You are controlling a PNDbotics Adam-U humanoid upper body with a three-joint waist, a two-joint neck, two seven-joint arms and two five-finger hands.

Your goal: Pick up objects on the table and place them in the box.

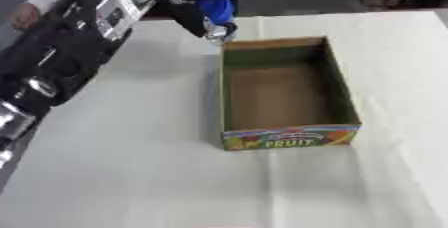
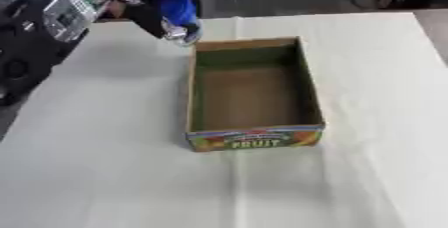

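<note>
At far-left corner of box: my left robot hand [image 1: 194, 9] is curled round a blue object [image 1: 217, 8].
Object position: held above the white surface [image 1: 131, 172], just beside the box's far-left corner, outside it.
Object axis: long axis near upright, pale lower end pointing down toward the surface.
Box [image 1: 284, 137]: open cardboard, long axis running away from me, "FRUIT" on the near wall.
Right robot hand: out of sight.

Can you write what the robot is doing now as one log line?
left hand: shut on blue object | position: beside box far corner | box: empty | right hand: unseen
</note>
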